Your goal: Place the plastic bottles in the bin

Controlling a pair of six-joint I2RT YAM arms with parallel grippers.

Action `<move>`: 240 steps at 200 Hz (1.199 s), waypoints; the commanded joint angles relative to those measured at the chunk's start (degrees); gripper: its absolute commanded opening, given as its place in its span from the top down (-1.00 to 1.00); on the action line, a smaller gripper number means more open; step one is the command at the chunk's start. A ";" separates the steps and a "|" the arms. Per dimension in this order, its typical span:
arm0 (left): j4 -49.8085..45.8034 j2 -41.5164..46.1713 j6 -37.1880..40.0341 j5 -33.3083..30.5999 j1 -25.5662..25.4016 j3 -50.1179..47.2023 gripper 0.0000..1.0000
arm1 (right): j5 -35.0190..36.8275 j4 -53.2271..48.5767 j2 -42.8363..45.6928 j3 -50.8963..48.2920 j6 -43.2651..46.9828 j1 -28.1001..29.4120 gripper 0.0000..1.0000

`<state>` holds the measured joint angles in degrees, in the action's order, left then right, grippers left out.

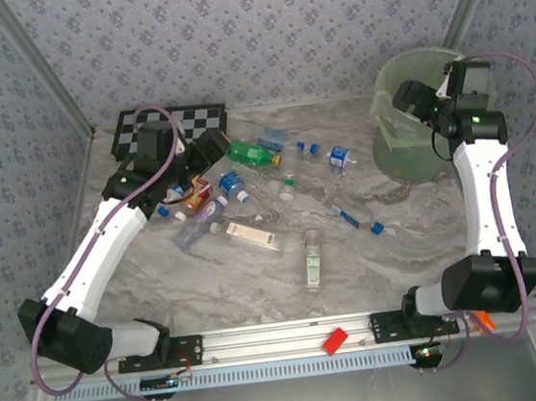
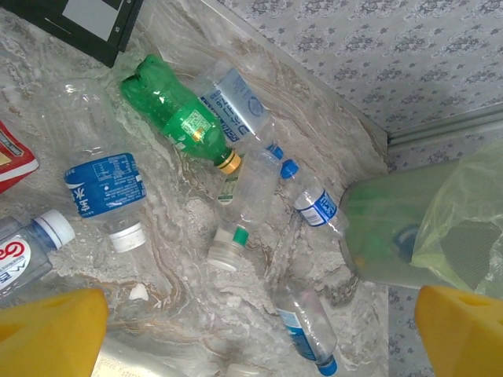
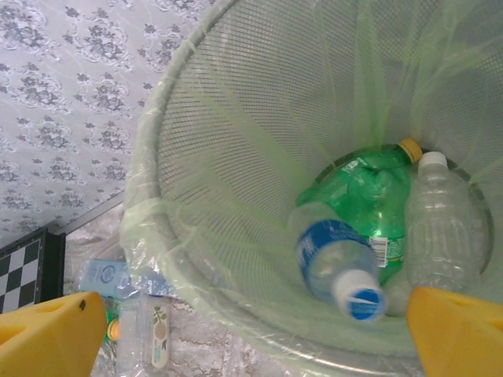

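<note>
The pale-green bin (image 1: 400, 152) stands at the back right. My right gripper (image 1: 410, 99) hangs over its rim, open and holding nothing (image 3: 255, 338). Inside the bin (image 3: 181, 259) lie a green bottle (image 3: 365, 188), a clear one with a white cap (image 3: 440, 228) and a slightly blurred blue-labelled one (image 3: 334, 263). Several plastic bottles are scattered over the middle of the table, among them a green bottle (image 1: 253, 154) (image 2: 177, 114). My left gripper (image 1: 206, 151) hovers open above them (image 2: 255, 334), with a clear blue-capped bottle (image 2: 308, 328) below its fingers.
A black-and-white chequered board (image 1: 167, 125) lies at the back left behind the left arm. A small red block (image 1: 335, 339) sits on the front rail. Patterned walls close in the table on three sides. The bin (image 2: 393, 236) stands beyond the scattered bottles.
</note>
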<state>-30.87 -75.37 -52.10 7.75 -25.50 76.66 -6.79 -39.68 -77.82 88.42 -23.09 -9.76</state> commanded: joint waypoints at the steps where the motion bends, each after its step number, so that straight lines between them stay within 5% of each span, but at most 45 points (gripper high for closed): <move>1: -2.09 2.03 0.43 -1.70 0.27 -0.88 -1.00 | 0.46 0.83 2.41 1.84 1.29 1.87 -0.99; 115: -12.32 4.09 4.77 -7.31 4.64 -11.58 -0.99 | -1.07 4.97 2.43 -2.40 11.28 22.03 -0.99; 168: -14.80 0.79 11.10 -4.28 10.74 -16.69 -1.00 | -1.91 6.09 3.96 -5.60 14.72 24.24 -0.99; 240: -13.12 -6.25 13.35 -5.55 10.82 -16.54 -1.00 | -5.03 9.17 4.77 -9.07 15.62 27.44 -0.99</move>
<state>-43.70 -81.28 -40.71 2.48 -14.68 59.61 -9.37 -32.95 -73.87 80.25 -8.95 16.19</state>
